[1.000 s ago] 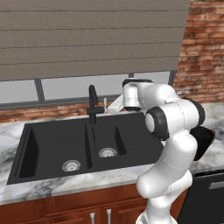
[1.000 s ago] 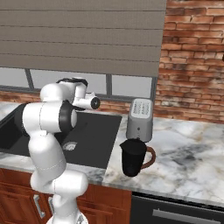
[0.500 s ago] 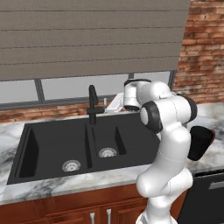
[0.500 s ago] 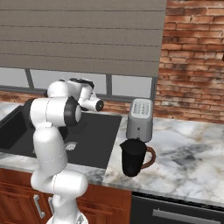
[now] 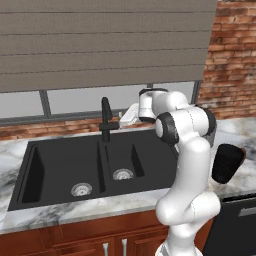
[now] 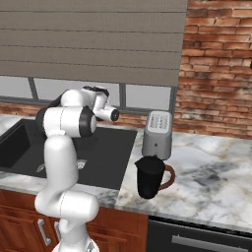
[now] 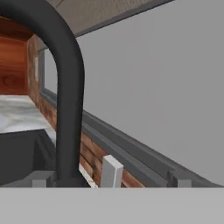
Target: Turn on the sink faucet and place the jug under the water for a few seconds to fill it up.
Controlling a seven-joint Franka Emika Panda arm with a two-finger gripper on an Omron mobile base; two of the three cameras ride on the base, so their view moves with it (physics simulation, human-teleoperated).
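Matte-black slim faucet (image 5: pixel 105 120) with bent-over spout stands upright behind sink divider; small pale lever (image 7: pixel 111 171) at its base, just ahead of hand (image 5: pixel 128 116). Hand close on faucet's right, level with side arm; finger state: cannot tell. No water running. Matte-black cylindrical jug (image 6: pixel 150 177) with reddish-brown loop handle sits well apart on marble tabletop (image 6: pixel 206 172), before silver toaster (image 6: pixel 158 134).
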